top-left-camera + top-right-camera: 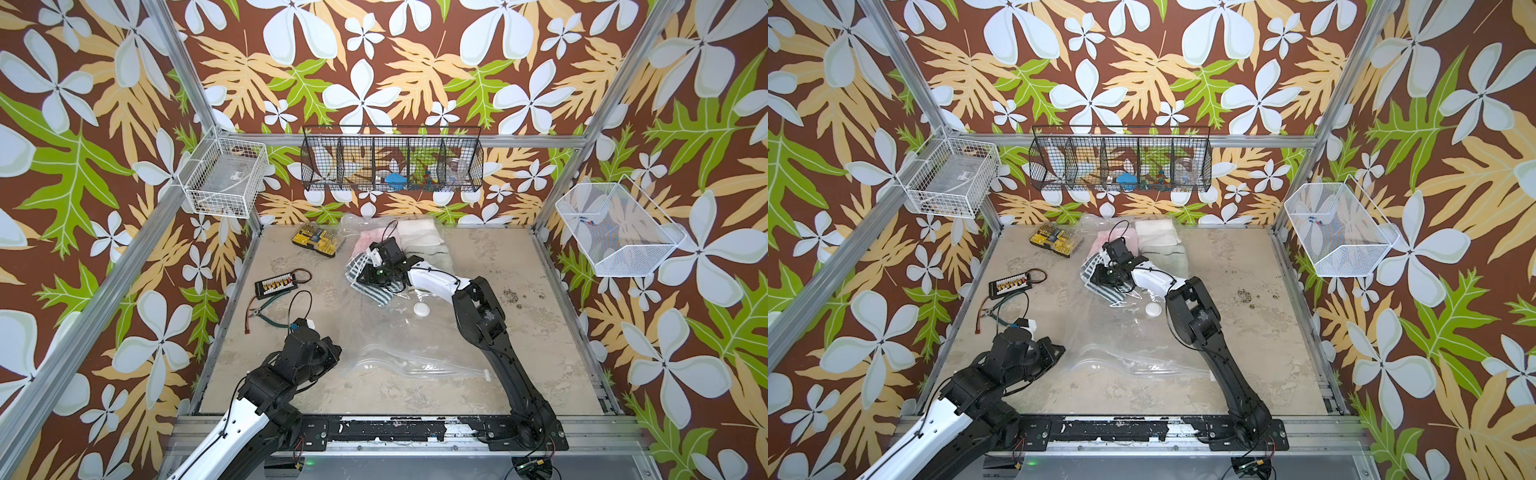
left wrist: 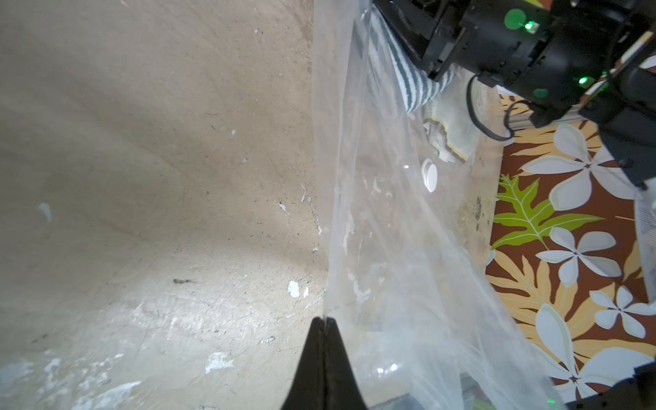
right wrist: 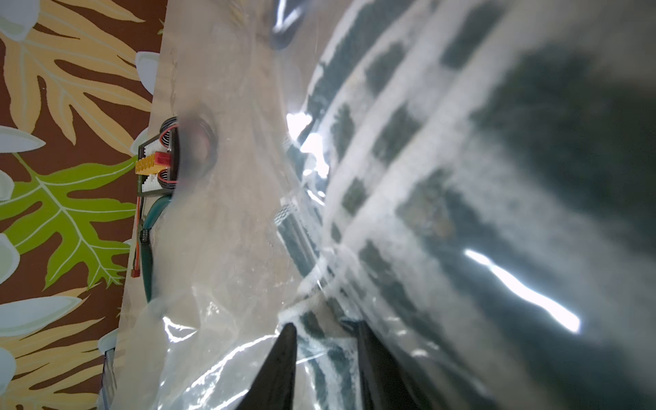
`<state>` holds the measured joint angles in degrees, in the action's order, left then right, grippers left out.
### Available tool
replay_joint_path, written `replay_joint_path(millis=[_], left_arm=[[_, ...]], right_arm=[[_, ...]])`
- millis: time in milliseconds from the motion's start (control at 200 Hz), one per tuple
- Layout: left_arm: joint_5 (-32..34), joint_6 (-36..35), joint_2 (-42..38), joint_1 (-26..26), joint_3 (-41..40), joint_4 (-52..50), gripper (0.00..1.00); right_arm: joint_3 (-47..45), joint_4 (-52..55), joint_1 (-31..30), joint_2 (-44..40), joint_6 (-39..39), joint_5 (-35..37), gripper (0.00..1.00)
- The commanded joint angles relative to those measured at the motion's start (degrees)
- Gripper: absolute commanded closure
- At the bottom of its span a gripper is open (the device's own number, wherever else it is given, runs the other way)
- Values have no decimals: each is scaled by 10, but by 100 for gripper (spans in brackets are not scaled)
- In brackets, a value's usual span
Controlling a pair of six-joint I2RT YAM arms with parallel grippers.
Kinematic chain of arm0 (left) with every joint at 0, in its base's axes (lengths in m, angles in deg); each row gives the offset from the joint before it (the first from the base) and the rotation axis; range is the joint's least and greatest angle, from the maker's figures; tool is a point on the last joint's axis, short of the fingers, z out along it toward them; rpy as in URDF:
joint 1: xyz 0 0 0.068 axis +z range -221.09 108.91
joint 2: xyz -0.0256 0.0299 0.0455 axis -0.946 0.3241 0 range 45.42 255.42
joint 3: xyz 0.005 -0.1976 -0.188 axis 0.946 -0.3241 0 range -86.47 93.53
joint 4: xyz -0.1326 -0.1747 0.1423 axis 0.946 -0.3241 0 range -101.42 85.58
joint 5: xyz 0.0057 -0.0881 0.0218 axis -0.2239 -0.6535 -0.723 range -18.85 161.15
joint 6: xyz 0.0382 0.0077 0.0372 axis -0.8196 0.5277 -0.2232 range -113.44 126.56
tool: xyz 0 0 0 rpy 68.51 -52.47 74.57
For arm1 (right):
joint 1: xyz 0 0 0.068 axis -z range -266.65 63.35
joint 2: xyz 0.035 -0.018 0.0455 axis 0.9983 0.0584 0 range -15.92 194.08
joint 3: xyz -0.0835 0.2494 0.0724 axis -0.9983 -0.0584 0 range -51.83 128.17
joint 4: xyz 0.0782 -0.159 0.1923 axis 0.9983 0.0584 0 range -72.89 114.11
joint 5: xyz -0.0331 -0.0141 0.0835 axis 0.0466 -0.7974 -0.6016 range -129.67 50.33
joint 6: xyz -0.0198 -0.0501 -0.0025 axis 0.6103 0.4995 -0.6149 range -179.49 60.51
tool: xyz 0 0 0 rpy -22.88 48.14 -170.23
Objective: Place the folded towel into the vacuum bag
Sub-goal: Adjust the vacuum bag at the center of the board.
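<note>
1. Top views, both: the vacuum bag lies spread over the middle of the tabletop. Its zip strip is toward the robot, with the small white slider at the right end and the round white valve cap further in. The folded towel, teal-and-white striped, sits at the bag's far part under crinkled film, with the right hand down on it. Just behind lie a pink towel and a white towel. The left hand is low at the bag's near left edge. Left of the bag, apart from it, are green-handled pliers, a black connector board and a yellow bit case.
2. Left wrist: the left hand's two fingers are pressed together, pinching the bag's clear edge at their tips, and the film stretches away from there. The valve cap and a corner of the striped towel show beyond it.
3. Right wrist: the right hand stands narrow, with a fold of the towel filling the gap between its fingers. Glossy film drapes over everything here. Whether film lies between fingers and cloth I cannot tell.
</note>
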<state>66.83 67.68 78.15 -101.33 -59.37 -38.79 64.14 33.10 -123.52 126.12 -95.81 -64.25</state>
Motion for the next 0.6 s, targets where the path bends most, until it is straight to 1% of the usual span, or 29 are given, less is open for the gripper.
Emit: replay_joint_path(millis=[0, 90, 165, 235, 270, 335, 395, 465, 520, 596], left_arm=[[40, -32, 41, -1, 46, -32, 100], [78, -72, 81, 11, 91, -39, 99], [72, -101, 101, 46, 107, -33, 94], [60, -125, 109, 78, 115, -27, 81], [61, -135, 113, 88, 122, -29, 71], [70, -149, 117, 95, 142, -40, 61], [80, -164, 122, 95, 163, -53, 57], [86, -185, 130, 95, 187, -64, 55], [72, -211, 143, 94, 203, -61, 54], [39, -244, 173, 90, 224, -49, 54]], right_arm=[[-52, 45, 0, -77, 60, 15, 61], [-145, 37, 6, -176, 90, 17, 57], [-224, 35, 15, -252, 101, 13, 54], [-296, 42, 25, -318, 105, 18, 51], [-336, 45, 31, -353, 105, 23, 49], [-422, 52, 47, -425, 103, 42, 47], [-507, 61, 72, -500, 94, 59, 45], [-599, 75, 115, -593, 75, 68, 40], [-655, 97, 151, -663, 67, 86, 34], [-709, 135, 195, -741, 63, 123, 26]])
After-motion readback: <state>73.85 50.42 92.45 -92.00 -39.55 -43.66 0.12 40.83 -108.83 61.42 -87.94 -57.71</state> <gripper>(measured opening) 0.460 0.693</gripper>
